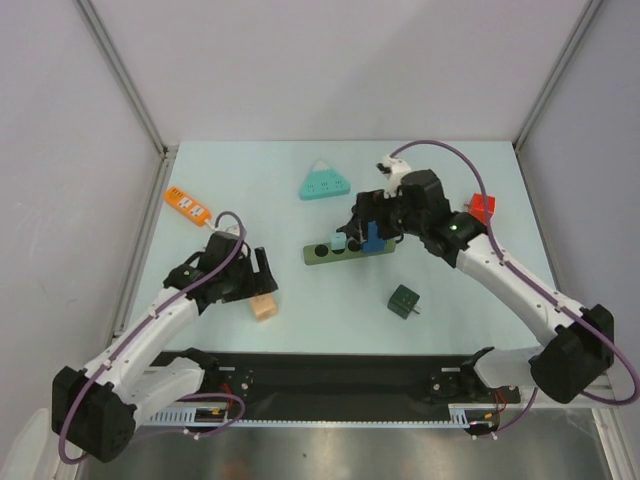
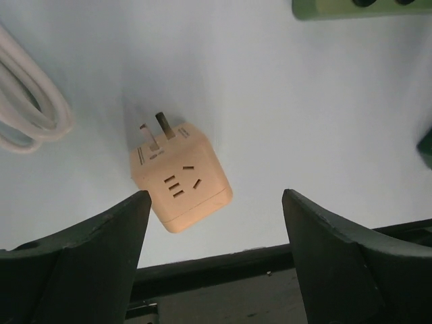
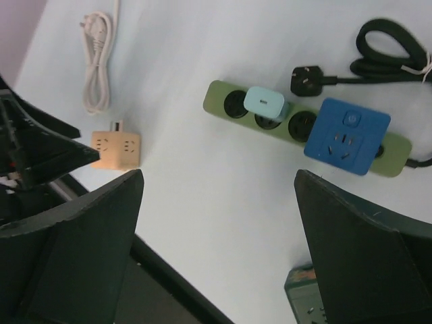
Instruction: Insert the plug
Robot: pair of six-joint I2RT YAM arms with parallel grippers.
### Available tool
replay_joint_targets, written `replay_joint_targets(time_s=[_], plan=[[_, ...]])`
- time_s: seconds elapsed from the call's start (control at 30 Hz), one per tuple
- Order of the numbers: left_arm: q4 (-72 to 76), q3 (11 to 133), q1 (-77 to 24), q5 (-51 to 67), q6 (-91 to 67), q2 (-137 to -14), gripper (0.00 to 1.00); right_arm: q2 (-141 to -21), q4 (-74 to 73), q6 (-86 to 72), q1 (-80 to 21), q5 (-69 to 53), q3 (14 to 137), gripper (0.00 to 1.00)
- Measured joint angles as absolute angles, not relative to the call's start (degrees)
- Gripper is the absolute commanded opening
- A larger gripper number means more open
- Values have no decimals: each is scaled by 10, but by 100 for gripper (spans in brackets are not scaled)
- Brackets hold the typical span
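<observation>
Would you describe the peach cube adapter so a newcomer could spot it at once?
Near the left front of the pale table, by the left claw, lies the peach cube adapter. The nearest other cube, farther right, is light blue.

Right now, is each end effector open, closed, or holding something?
Left end effector: open, holding nothing; the peach cube adapter lies untouched on the table.
Right end effector: open, empty.
</observation>
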State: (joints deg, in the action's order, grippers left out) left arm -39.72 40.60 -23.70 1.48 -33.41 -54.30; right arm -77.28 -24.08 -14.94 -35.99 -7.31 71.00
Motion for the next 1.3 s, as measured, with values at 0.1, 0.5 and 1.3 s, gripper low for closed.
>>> replay_joint_targets(time_s=[0.1,0.5,1.3], plan=[[-399,391,-250,3,-362,-552,85,-726,-204,-192,-299,-124,642,100],[-359,332,-275,-13,-449,-629,77,-699,-195,-213,-223,-181,631,100],[165,267,-303,414,-295,-265,0,-620,-121,-257,-138,-265,557,100]])
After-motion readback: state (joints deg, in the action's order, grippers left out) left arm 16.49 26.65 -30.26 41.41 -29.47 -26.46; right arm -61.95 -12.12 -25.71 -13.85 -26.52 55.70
